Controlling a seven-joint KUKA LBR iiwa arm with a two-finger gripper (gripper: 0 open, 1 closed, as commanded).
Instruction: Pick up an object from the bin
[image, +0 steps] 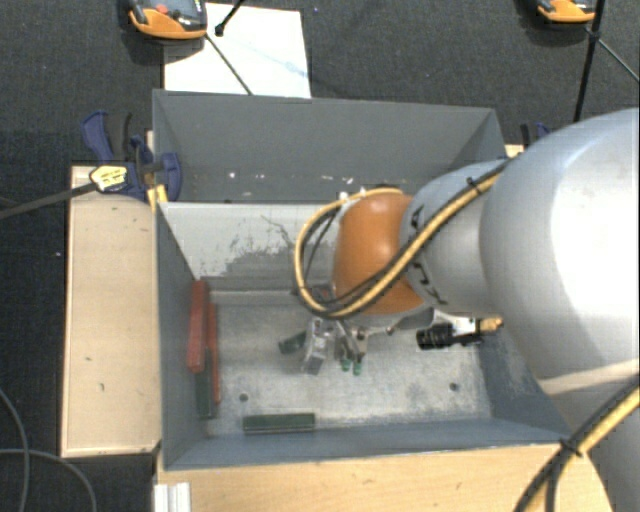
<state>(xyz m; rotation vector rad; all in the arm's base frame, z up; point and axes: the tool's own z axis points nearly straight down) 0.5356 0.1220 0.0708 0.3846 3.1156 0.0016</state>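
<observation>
Camera view: looks down into the grey metal bin (330, 150), with the arm coming in from the right
Near wall: a flat dark green bar (278, 423) lies on the floor along it, left of the middle
Near left corner: a dark green strip (207, 385) runs from near to far along the foot of the left wall
Left wall, farther in: a red bar (198, 322) lies lengthwise, just beside the far end of the dark green strip
Middle of the floor: the gripper (335, 358) points down, low over the floor
Tool state: cannot tell whether it is spread, pressed together or pinching something
Nearest thing: a small dark grey piece (291, 345) lies on the floor just left of the gripper; touching or apart cannot be told
Right of the gripper: a small black thing (445, 336) with a white patch; loose or part of the arm cannot be told
Wrist: an orange cover (370, 250) above the gripper, with cables (310, 270) looped round its left side
Far wall: grey, with pale scuffs low on its left
</observation>
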